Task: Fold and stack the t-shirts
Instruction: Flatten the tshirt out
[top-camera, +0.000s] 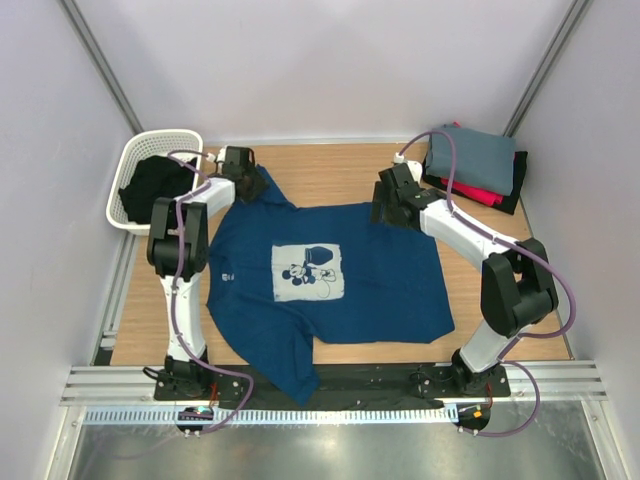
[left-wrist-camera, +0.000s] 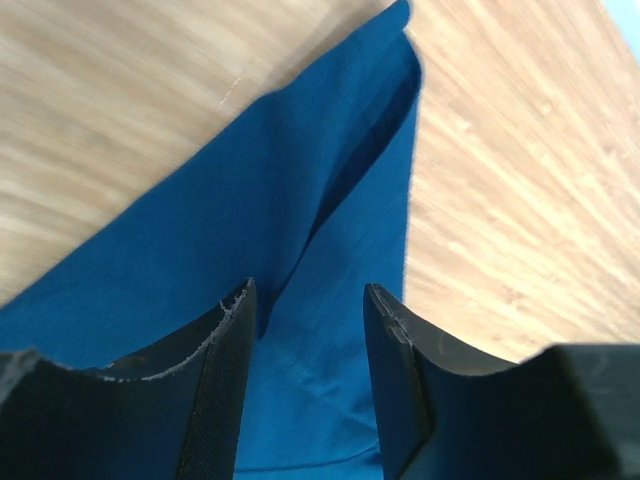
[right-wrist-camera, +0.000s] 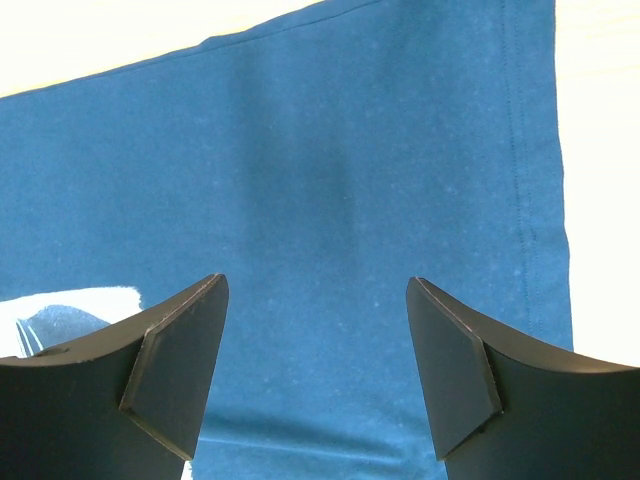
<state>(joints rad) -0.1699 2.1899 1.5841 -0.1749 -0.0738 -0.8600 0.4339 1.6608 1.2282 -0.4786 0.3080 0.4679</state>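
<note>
the navy t-shirt (top-camera: 375, 285) lies spread on the counter (top-camera: 335, 168), pale print (top-camera: 307, 272) facing up. one part of it trails over the near edge. the folded stack (top-camera: 478, 160), grey on top of red and black, sits at the far right corner, well apart from the spread shirt. a white basket (top-camera: 165, 133) holding dark cloth stands at the far left.

pincer state:
- the left pincer (left-wrist-camera: 305, 290) sits over the far left tip of the shirt. its jaws stand moderately apart, with a raised crease of blue cloth running between them. nothing is pinched. whether the pads already touch the cloth cannot be told from the wrist view.
- the right pincer (right-wrist-camera: 318, 285) hovers over the far right corner. its jaws are wide and empty, with flat cloth and a stitched edge below.

step in hand, as judged: taking both far corners to begin the first fold.

recommended procedure:
1. lower each pincer until one finger can slide under the edge, so that a single layer is caught.
2. centre the left jaws on the crease. a grip too near the tip is likely to slip.
3. place the right pincer close to the stitched edge, which is firmer.
4. close both sides before lifting, then raise them together to keep the far edge straight.
5. expect drag from the part hanging off the near edge.
</note>
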